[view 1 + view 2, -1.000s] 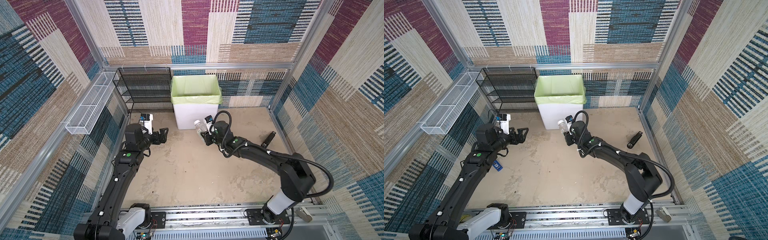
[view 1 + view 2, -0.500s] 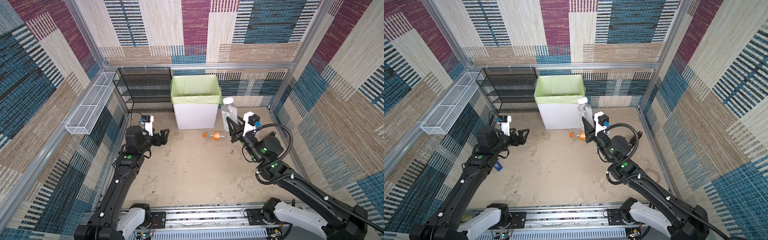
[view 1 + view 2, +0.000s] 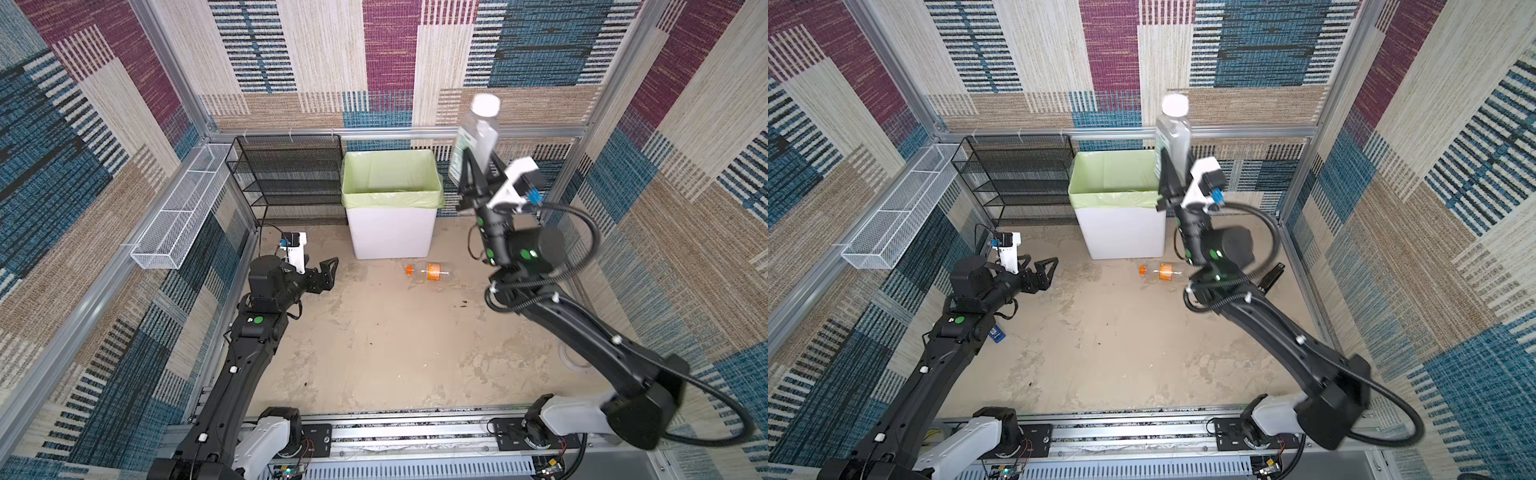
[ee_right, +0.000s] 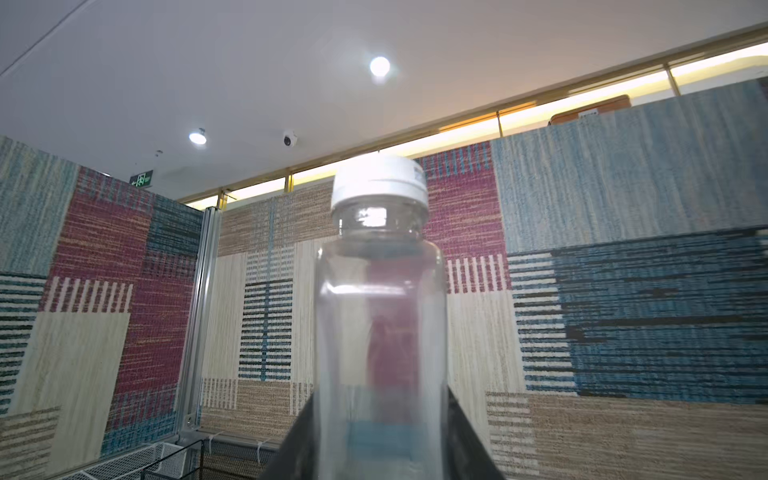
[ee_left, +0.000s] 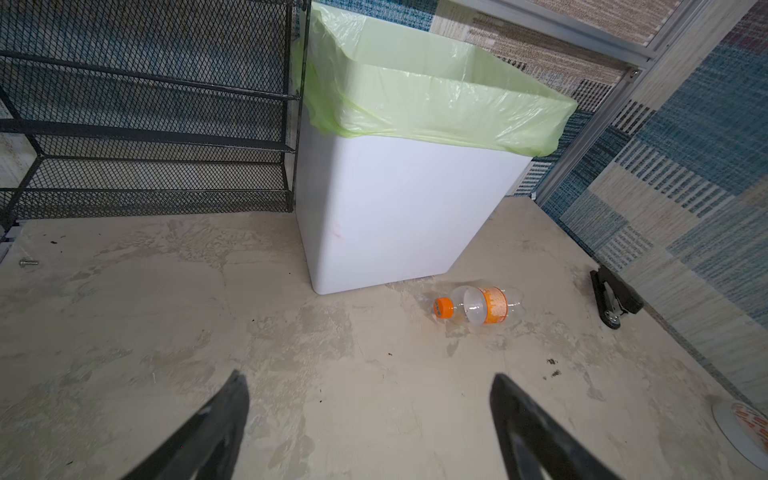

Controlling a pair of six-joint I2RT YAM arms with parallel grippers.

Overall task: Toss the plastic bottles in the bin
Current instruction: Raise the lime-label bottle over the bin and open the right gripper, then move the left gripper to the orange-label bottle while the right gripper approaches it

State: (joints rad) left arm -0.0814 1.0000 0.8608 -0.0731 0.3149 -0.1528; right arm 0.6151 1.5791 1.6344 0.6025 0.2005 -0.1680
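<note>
**Two bottles in sight: one gripped aloft, one on the floor**

Two plastic bottles show. The first, a clear white-capped bottle, stands upright with its cap on top, its lower body pinched between the two black fingers of the right gripper. In both top views it is raised well above the floor, higher than the rim of the bin and close to the bin's right side. Whether it hangs over the opening cannot be told.

The second, a clear orange-capped bottle with an orange label, lies on its side on the sandy floor, just in front of the bin's front right corner and apart from both arms.

The one white bin, lined with a light green bag, stands against the back wall. Its inside shows only the bag.

The left gripper hovers low over the floor to the left of the bin, its two fingers spread wide with nothing between them.

Also present: one black mesh shelf rack just left of the bin, one white wire basket on the left wall, and one black stapler-like gadget near the right wall.
</note>
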